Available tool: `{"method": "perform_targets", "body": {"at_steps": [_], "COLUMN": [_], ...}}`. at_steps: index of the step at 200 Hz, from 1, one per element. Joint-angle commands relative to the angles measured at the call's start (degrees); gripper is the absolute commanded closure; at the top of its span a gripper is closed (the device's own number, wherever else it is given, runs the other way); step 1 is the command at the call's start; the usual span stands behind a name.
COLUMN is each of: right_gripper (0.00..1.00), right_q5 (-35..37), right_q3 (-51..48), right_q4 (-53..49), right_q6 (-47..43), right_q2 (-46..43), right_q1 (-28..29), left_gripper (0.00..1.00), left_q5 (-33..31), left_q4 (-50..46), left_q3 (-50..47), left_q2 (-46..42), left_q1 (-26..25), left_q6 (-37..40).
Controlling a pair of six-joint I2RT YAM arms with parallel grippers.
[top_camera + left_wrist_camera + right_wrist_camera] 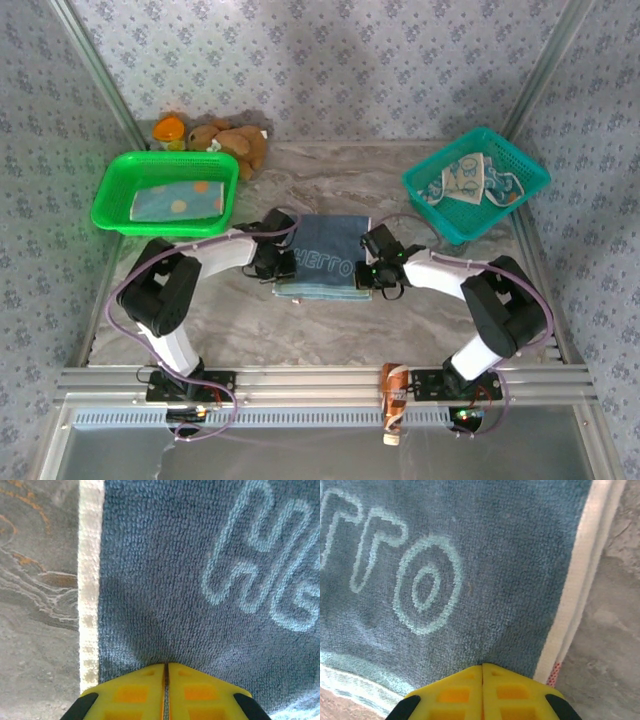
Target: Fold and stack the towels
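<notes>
A blue-grey towel (325, 255) with pale "HELLO" lettering lies folded in the middle of the table. My left gripper (283, 262) sits on its left side, near the white border. In the left wrist view the yellow jaws (166, 666) are closed together and the blue pile (175, 580) puckers into their tips. On the towel's right side my right gripper (365, 270) is likewise closed (482, 666), pinching the blue cloth (495, 555) close to its white edge. A dotted towel (180, 200) lies in the green basket. A pale towel with blue motifs (470, 180) is in the teal basket.
The green basket (110, 195) stands at the back left and the teal basket (520, 165) at the back right. A brown plush toy (235, 140) and an orange-lidded cup (170, 130) sit against the back wall. Bare marble table (330, 175) lies behind the towel.
</notes>
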Motion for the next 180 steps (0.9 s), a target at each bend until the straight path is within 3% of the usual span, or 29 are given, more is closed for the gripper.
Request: {"method": "perform_targets", "body": {"at_steps": [1,50,88,138,180], "right_gripper": [0.91,0.91,0.87,0.74,0.72], "right_q5": [-0.68,-0.85,0.86,1.44,2.05], "right_q3": [-3.85,-11.04,-9.48,1.82,8.99], "right_q4": [-1.03,-3.31,-6.18,-11.07,-9.71], "right_q6": [0.83,4.01,4.49,-0.08,-2.62], "right_q2": [-2.00,-9.09,-12.63,-11.04,-4.63], "right_q1": [0.89,3.32,5.63,0.53,-6.72], "left_gripper": [0.89,0.88,0.83,0.75,0.69], "left_q5": [0.36,-0.05,-1.43,-2.65,-3.33], "left_q4": [-1.81,-2.60,-5.33,-9.10,-5.55], "left_q3": [-4.96,-12.52,-10.83,0.16,4.82], "left_q2": [-2.33,-9.62,-13.37,-12.97,-8.26], "left_q1": [-1.14,-5.31,-6.82,-0.54,6.52], "left_q6": [-2.63,-7.39,-7.66,0.72,6.28]}}
